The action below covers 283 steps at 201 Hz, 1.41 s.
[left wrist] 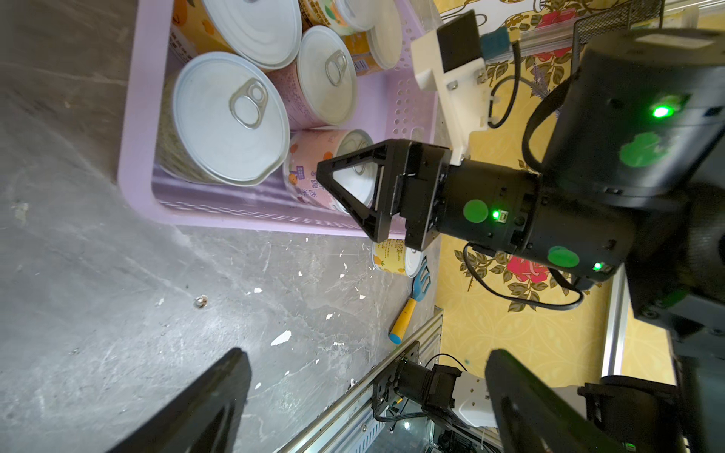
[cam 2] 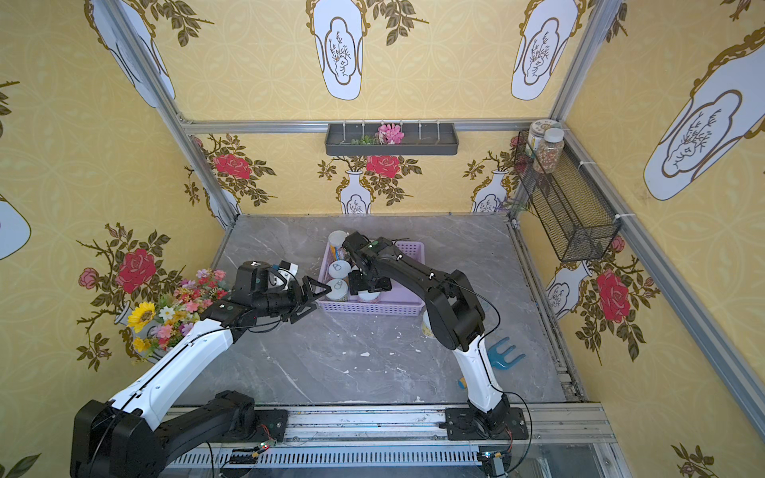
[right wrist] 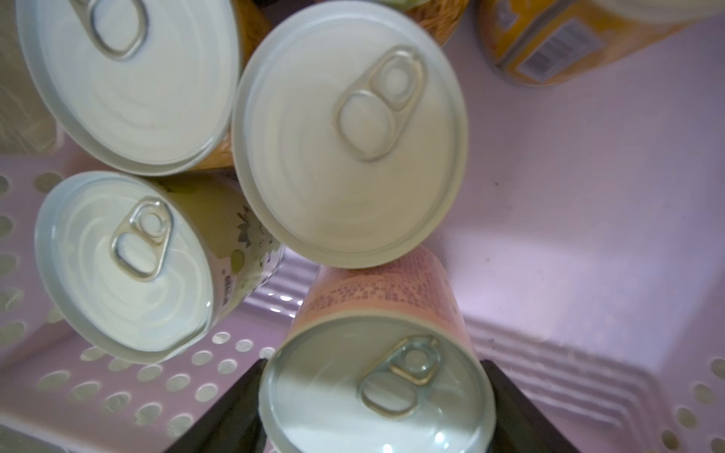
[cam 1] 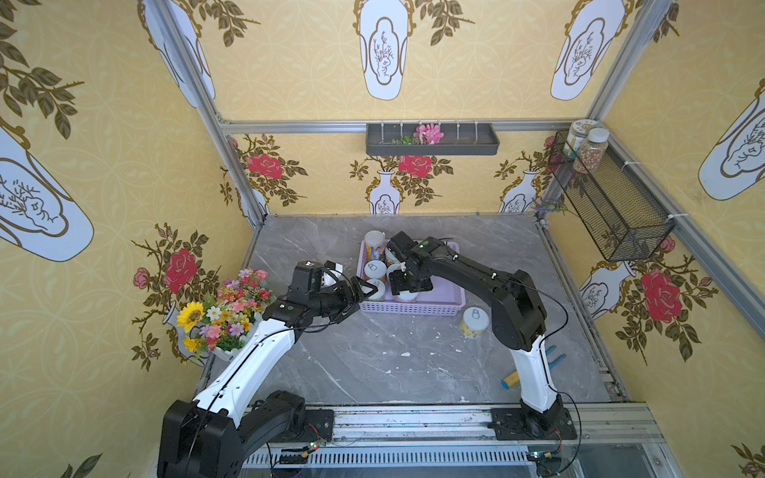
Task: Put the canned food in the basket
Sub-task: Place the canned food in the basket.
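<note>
Right end effector (right wrist: 372,410) clamps can (right wrist: 378,386), in basket (right wrist: 588,196)

Can tops (right wrist: 345,129): bare metal, smooth, soft satin sheen, faint pressed rings. 
Pink can (right wrist: 376,290): printed label, matt. 
Basket (left wrist: 137,117): lavender plastic, smooth, slightly glossy, punched holes in the walls. 
Table (cam 1: 372,364): grey stone-look slab, veined, dull, flecked with white chips. 
Fingers (right wrist: 518,423) of the right gripper (right wrist: 372,362): black matt plastic. 
Wall basket (cam 1: 612,207): black metal mesh.
</note>
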Motion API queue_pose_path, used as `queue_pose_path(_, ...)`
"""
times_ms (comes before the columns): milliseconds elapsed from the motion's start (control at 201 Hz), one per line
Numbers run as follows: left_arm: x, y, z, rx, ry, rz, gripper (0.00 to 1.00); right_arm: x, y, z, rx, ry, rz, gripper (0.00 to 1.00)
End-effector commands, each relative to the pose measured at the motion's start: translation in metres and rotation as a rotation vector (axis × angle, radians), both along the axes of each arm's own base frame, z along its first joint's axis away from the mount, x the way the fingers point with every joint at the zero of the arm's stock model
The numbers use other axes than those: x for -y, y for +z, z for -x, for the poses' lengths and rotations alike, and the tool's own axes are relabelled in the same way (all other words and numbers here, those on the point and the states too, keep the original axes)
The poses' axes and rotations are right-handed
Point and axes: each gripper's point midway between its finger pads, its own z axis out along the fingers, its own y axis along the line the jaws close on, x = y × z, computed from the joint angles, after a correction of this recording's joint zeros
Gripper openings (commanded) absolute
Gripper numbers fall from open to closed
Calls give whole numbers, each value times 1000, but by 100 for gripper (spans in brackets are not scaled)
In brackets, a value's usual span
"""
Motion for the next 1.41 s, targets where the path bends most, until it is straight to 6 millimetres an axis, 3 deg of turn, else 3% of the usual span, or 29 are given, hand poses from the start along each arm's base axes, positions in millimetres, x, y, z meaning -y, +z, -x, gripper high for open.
queue_pose_path(0, -1, -2, 1, -2, -4, -7, 99, -14, 4, -10, 34, -11, -51, 71)
queue_pose_path(348, -1, -2, 3, -2, -7, -4, 99, -29, -5, -14, 31, -22, -101, 71)
queue_pose_path(806, 0, -3, 3, 13, -21, -3, 98, -34, -8, -16, 35, -22, -122, 73)
queue_pose_path(1120, 1, -4, 1, 10, -22, 1, 98, -27, -13, -14, 27, -33, -88, 87)
queue_pose_path(1404, 2, -5, 0, 12, -22, 3, 97, -27, -10, -15, 34, -34, -91, 90)
